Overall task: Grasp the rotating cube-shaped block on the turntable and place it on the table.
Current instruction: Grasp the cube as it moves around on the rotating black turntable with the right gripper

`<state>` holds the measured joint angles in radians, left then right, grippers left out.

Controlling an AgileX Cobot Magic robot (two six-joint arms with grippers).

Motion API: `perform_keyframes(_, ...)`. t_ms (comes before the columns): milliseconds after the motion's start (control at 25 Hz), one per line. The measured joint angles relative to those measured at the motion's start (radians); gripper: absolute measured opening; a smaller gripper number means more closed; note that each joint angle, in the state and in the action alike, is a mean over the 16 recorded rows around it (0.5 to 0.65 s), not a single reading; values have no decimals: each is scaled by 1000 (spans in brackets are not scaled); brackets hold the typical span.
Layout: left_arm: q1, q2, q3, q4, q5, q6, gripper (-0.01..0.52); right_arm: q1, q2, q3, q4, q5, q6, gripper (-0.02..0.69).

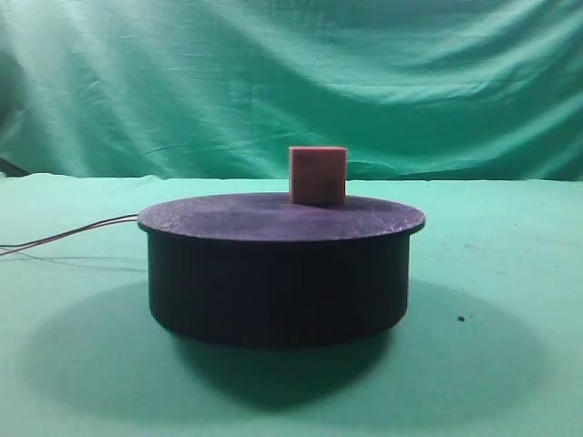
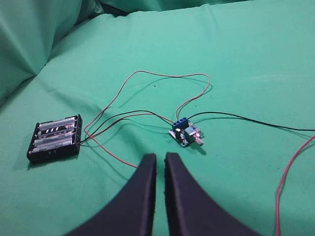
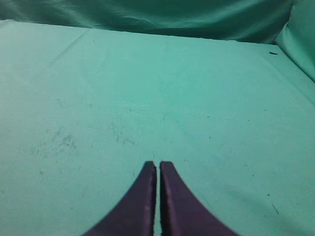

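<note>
The cube-shaped block [image 1: 317, 175], pinkish-tan, sits on the flat top of the black turntable [image 1: 278, 273], a little right of its middle and toward the back. The turntable stands on the green table [image 1: 510, 300]. No gripper shows in the exterior high view. In the left wrist view my left gripper [image 2: 160, 158] is shut and empty above green cloth, near a small blue circuit board. In the right wrist view my right gripper [image 3: 158, 166] is shut and empty over bare green cloth. Neither wrist view shows the block or the turntable.
Red and black wires [image 1: 73, 237] trail left from the turntable. In the left wrist view a black battery holder [image 2: 55, 138] lies at the left, a blue circuit board [image 2: 186, 132] at the middle, joined by looping wires [image 2: 147, 78]. A wrinkled green backdrop [image 1: 291, 82] rises behind.
</note>
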<state>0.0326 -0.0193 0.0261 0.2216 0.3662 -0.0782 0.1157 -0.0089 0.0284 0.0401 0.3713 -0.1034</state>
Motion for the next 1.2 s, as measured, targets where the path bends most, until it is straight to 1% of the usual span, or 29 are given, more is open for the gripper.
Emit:
perform_keyframes(600,0,0,0,0,0,0,0,0,0,0,-7,-21,1,0)
perform_keyframes(720,0,0,0,0,0,0,0,0,0,1,-2,-81,14,0)
perform_keyframes(1000,0,0,0,0,0,0,0,0,4,-14,29,-306,65,0)
perform_keyframes(1120,0,0,0,0,0,0,0,0,29,-54,46,-350,90,0)
perform_keyframes(1200,0,0,0,0,0,0,0,0,63,-95,61,-342,110,0)
